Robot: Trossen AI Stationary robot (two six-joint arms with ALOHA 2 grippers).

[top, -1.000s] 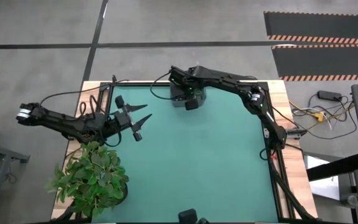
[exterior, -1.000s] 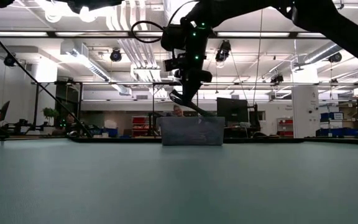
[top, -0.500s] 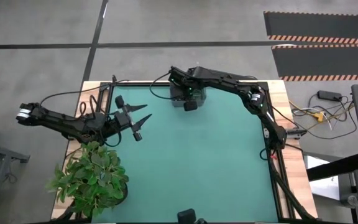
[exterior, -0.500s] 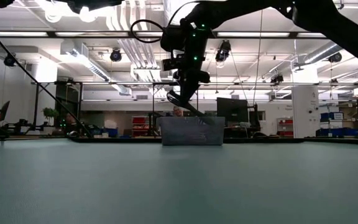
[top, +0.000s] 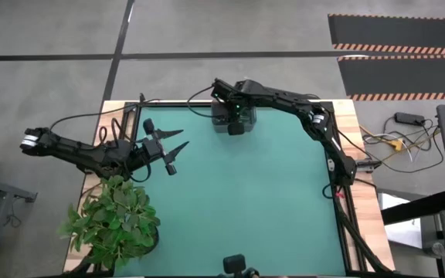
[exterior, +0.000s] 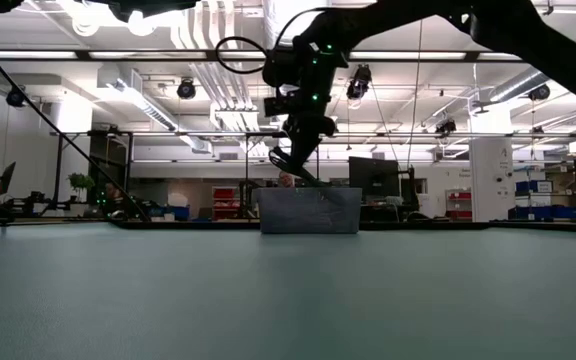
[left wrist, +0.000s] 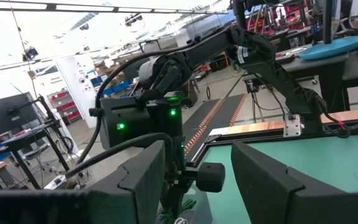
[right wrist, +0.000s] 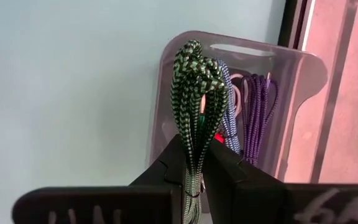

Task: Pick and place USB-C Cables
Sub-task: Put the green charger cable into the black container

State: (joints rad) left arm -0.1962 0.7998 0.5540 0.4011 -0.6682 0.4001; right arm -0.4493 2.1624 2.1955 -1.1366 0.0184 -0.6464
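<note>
My right gripper [right wrist: 194, 168] hovers over the grey tray [right wrist: 291, 68] at the table's far edge, shut on a dark green braided cable bundle [right wrist: 197, 93]. In the tray lie a blue cable [right wrist: 229, 118] and a purple cable [right wrist: 260, 112]. The low view shows that gripper [exterior: 293, 165] slanting down just above the tray [exterior: 308, 212]. At the table's left side my left gripper [top: 184, 137] is raised and open with nothing in it. My right gripper pinches the green bundle between its two fingers, low on the bundle's strands [right wrist: 193, 158]. The fingers slant down from above and lie along the bundle. The looped end [right wrist: 194, 53] sticks out past the fingertips over the tray. Whether it touches the tray I cannot tell.
A potted plant [top: 114, 220] stands at the near left corner. The right arm [top: 307, 116] stretches across the far right of the green mat [top: 246, 201]. Loose wires [top: 392, 143] lie beyond the table's right edge.
My right gripper has rolled a little about its own axis above the tray, still shut on the green cable.
</note>
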